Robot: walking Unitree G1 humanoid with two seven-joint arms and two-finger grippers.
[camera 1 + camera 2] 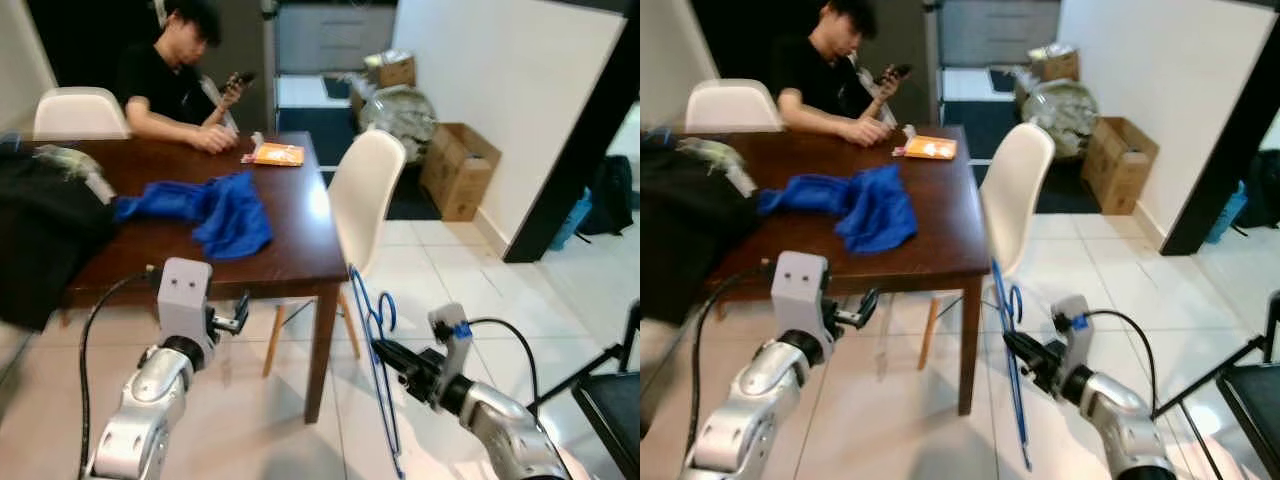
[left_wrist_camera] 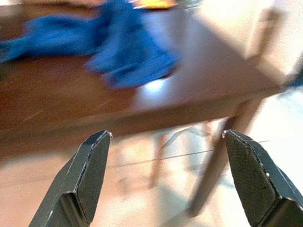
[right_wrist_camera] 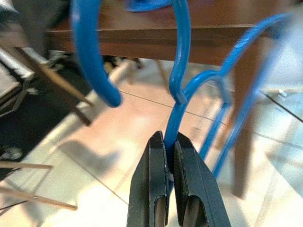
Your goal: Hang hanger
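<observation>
Head views: right gripper (image 1: 385, 352) at 5 o'clock pinches blue plastic hanger (image 1: 376, 370), which hangs just off the brown table (image 1: 300, 225) corner. Left gripper (image 1: 240, 312) at 7 o'clock.
Left wrist: fingers (image 2: 87, 175) spread wide, holding nothing.
Right wrist: fingers (image 3: 154, 184) clamp the hanger's stem below its hook. Judged light, stiff, slippery; this grip suits.
</observation>
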